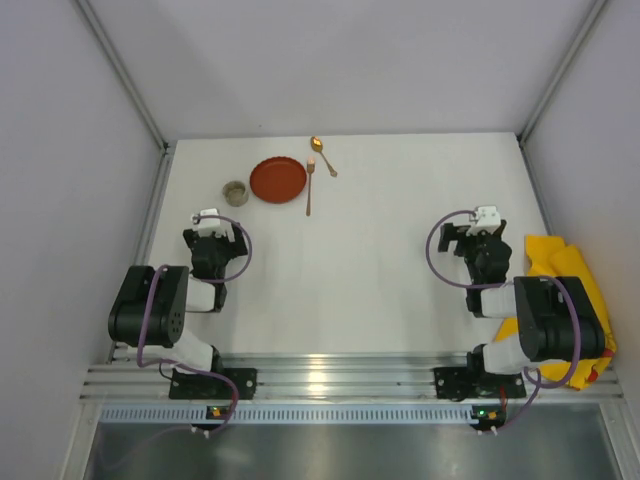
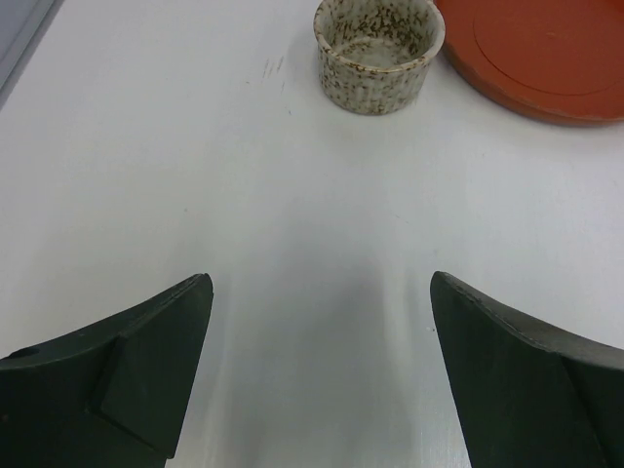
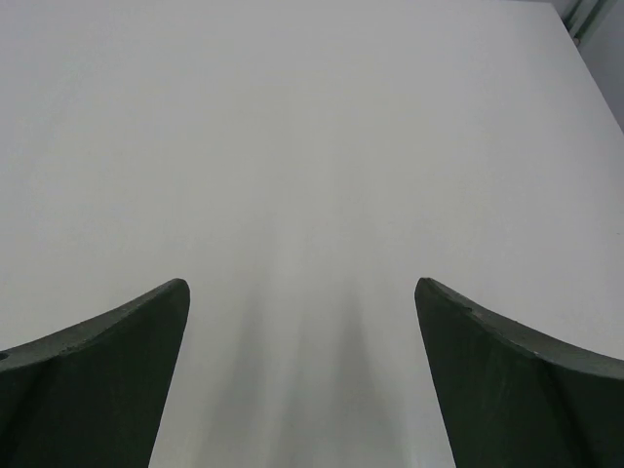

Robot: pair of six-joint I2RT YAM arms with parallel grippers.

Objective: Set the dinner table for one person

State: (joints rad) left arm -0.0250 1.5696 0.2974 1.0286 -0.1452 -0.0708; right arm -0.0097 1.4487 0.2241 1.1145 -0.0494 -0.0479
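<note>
The white dinner table (image 1: 380,260) bears a red-brown plate (image 1: 278,180) at the far centre-left, a small speckled cup (image 1: 235,192) to its left, a copper fork (image 1: 310,187) to its right and a copper spoon (image 1: 322,155) beyond the fork. My left gripper (image 1: 213,222) is open and empty, a little short of the cup (image 2: 378,51) and plate (image 2: 546,54). My right gripper (image 1: 470,226) is open and empty over bare tabletop (image 3: 312,146) on the right.
A crumpled yellow cloth mat (image 1: 565,290) lies at the table's right edge beside the right arm. Grey walls and aluminium rails close in the table on three sides.
</note>
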